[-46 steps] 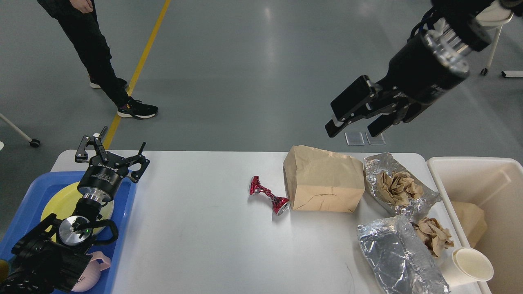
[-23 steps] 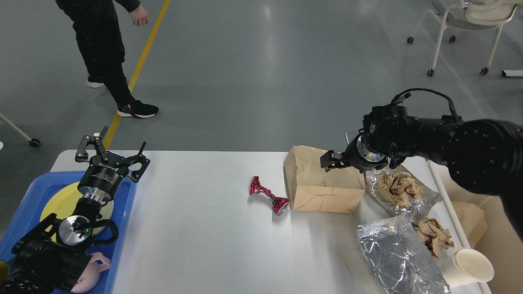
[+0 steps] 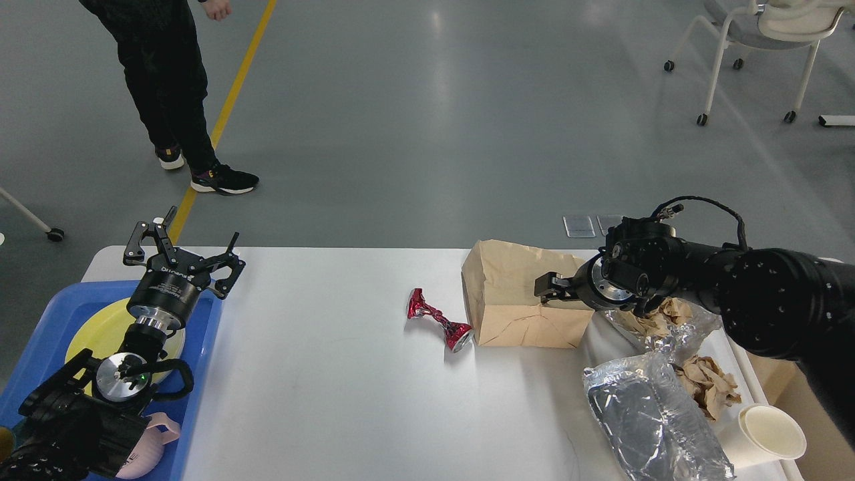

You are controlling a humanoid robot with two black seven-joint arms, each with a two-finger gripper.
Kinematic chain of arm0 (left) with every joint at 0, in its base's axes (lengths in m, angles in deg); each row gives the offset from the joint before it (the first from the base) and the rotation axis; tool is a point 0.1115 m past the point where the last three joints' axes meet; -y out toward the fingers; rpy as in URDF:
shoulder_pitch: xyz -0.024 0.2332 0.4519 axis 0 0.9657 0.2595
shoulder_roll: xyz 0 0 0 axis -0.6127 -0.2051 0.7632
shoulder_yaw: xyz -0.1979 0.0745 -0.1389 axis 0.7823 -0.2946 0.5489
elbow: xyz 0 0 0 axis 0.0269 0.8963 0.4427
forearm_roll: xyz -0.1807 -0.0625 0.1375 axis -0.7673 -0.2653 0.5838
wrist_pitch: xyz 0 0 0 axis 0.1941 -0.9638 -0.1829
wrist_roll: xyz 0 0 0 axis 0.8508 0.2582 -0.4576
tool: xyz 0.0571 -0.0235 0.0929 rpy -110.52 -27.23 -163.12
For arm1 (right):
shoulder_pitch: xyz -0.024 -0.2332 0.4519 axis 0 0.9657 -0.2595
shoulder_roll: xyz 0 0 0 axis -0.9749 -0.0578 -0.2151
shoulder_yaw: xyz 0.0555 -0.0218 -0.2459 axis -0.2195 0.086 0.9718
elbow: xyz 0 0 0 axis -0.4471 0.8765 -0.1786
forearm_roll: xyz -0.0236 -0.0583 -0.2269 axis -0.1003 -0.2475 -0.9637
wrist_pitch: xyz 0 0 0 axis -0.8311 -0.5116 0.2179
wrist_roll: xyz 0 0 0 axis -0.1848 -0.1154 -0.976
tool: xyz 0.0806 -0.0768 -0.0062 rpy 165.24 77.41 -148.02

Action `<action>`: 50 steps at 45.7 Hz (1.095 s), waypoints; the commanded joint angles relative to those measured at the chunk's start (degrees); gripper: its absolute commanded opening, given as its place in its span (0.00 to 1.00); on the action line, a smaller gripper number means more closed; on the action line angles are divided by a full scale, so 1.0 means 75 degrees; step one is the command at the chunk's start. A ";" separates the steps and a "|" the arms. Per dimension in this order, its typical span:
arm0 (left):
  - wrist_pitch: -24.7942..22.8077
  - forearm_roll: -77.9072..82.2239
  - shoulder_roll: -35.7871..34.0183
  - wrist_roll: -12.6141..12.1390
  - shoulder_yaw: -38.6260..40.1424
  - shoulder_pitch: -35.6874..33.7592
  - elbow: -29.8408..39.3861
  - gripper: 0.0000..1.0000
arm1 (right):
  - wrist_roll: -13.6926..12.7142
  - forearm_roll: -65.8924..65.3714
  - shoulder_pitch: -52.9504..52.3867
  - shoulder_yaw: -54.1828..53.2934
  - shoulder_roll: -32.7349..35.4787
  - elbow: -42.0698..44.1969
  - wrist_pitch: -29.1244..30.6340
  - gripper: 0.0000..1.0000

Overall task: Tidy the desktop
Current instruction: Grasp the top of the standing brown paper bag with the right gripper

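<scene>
The white desktop (image 3: 320, 381) holds a brown paper bag (image 3: 507, 304) right of centre, with a crushed red can (image 3: 437, 319) touching its left foot. My right gripper (image 3: 549, 288) is at the bag's right side; its fingers look small and dark, so their state is unclear. Crumpled brown paper in foil (image 3: 668, 321) lies under my right arm. In front of that are a silver foil bag (image 3: 651, 417) and a white paper cup (image 3: 768, 434). At the far left, my left gripper (image 3: 184, 252) hangs open and empty over the blue tray (image 3: 40, 334).
The tray holds a yellow plate (image 3: 90, 331) and a pink object (image 3: 153, 441). A cream bin (image 3: 828, 461) stands off the right end, mostly hidden by my arm. A person (image 3: 167, 87) stands beyond the left corner, and a wheeled chair (image 3: 755, 40) is at the far right.
My right arm came down from high above the table and its gripper is now at the paper bag's right side. The person's feet shifted. My left arm is still.
</scene>
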 commanded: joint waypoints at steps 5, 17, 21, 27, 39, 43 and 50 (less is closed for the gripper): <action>0.0000 -0.0001 0.0002 0.0002 0.0000 0.0000 0.0000 1.00 | 0.0047 0.0011 0.0265 -0.0013 0.0002 -0.0003 -0.0360 0.54; 0.0000 -0.0001 0.0002 0.0002 0.0000 0.0000 0.0000 1.00 | 0.0117 0.0035 0.0371 -0.0493 0.0013 -0.0038 -0.0255 0.00; 0.0000 -0.0001 0.0002 0.0002 0.0000 0.0000 0.0000 1.00 | 0.0129 0.0035 0.0324 -0.0493 0.0049 -0.0085 -0.0255 0.00; 0.0000 -0.0001 0.0002 0.0002 0.0000 0.0000 0.0000 1.00 | 0.0129 0.0046 0.0148 -0.0505 0.0166 -0.0167 -0.0255 0.00; 0.0000 -0.0001 -0.0010 0.0002 0.0000 0.0000 0.0000 1.00 | 0.0164 0.0035 -0.1513 -0.0505 0.1254 -0.1688 0.0260 0.00; 0.0000 -0.0001 -0.0010 0.0002 0.0000 0.0012 0.0000 1.00 | 0.0199 -0.0035 -0.2848 -0.0388 0.1934 -0.2789 0.0774 0.00; 0.0000 -0.0001 -0.0021 0.0002 0.0012 0.0024 0.0000 1.00 | 0.0363 -0.0410 -0.6270 -0.0423 0.3586 -0.3986 0.3258 0.00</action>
